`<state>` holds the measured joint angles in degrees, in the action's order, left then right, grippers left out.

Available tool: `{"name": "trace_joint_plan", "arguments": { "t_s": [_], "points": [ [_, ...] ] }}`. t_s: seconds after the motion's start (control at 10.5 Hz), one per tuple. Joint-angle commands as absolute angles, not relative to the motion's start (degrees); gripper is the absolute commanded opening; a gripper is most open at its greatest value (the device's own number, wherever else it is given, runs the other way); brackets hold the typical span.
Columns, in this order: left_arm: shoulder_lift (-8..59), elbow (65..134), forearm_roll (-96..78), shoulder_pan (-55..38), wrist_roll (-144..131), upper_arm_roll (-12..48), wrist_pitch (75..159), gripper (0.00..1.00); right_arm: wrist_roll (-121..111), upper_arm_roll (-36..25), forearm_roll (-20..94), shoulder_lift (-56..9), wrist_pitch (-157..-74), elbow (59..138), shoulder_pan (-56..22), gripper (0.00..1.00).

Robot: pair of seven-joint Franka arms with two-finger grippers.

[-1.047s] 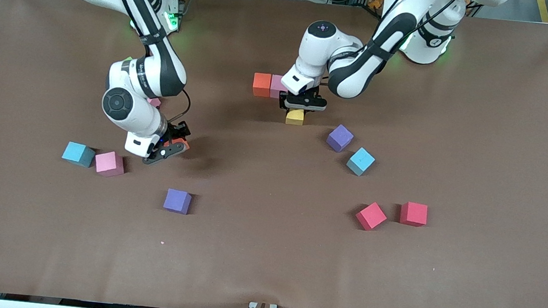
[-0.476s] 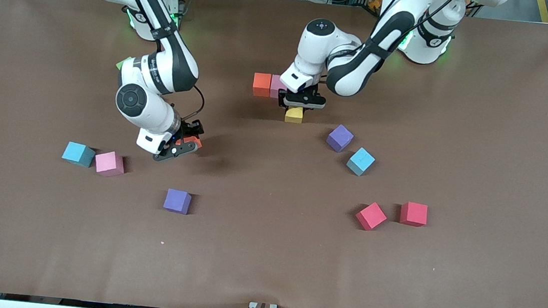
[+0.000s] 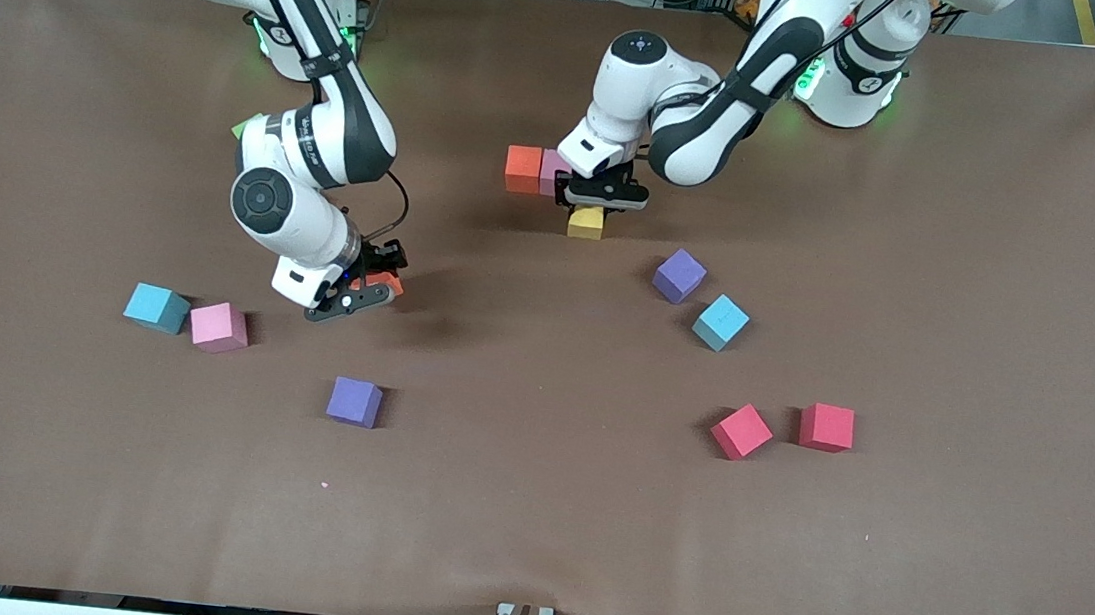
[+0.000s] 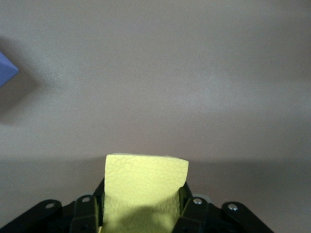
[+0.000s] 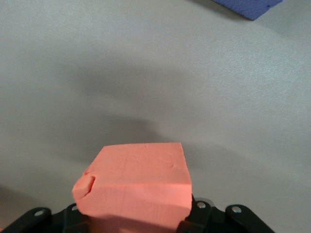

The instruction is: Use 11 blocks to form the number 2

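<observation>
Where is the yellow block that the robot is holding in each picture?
Front view: the yellow block hangs in the left gripper, just nearer the camera than the orange-and-pink row.
Left wrist view: it sits between the fingers.
Right wrist view: not in it.
Shared landmark: the purple block, seen at the left wrist view's edge.

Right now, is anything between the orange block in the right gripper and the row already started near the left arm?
Nothing visible. The right gripper holds the orange block over bare table; only open mat lies between it and the orange-pink row. The left gripper, holding a yellow block, works beside that row.
</observation>
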<state>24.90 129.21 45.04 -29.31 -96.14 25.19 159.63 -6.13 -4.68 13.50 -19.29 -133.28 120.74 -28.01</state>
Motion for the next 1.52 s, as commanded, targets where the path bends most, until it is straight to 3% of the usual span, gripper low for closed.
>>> {"name": "trace_joint_plan", "arguments": {
  "t_s": [0.0,0.38,0.57,0.67,0.76,1.43],
  "points": [
    [23.29,132.01,46.93,-29.44,-98.61,25.05,160.14,0.17,-3.17,-4.66,14.24,-17.93,-132.45,120.85,-29.09,0.22],
    [23.55,132.27,46.93,-29.44,-98.7,25.14,160.14,0.19,6.22,-4.66,14.24,-18.11,-132.36,119.53,-31.98,0.22],
    [23.64,132.19,46.93,-29.44,-98.79,25.4,160.14,0.3,7.47,-4.75,14.24,-18.19,-132.36,119.18,-32.52,0.22],
    [23.64,132.01,46.93,-29.36,-98.79,25.4,160.14,0.68,7.47,-4.75,14.24,-18.19,-132.36,119.27,-32.52,0.22],
    [23.56,131.75,46.93,-29.36,-98.7,25.49,160.14,1.0,7.56,-4.75,14.24,-18.19,-132.36,119.27,-32.52,0.22],
    [16.45,131.66,45.97,-24.37,-98.17,27.06,157.94,1.0,15.01,-4.66,14.33,-18.81,-132.36,116.9,-35.32,0.22]
  ]
}}
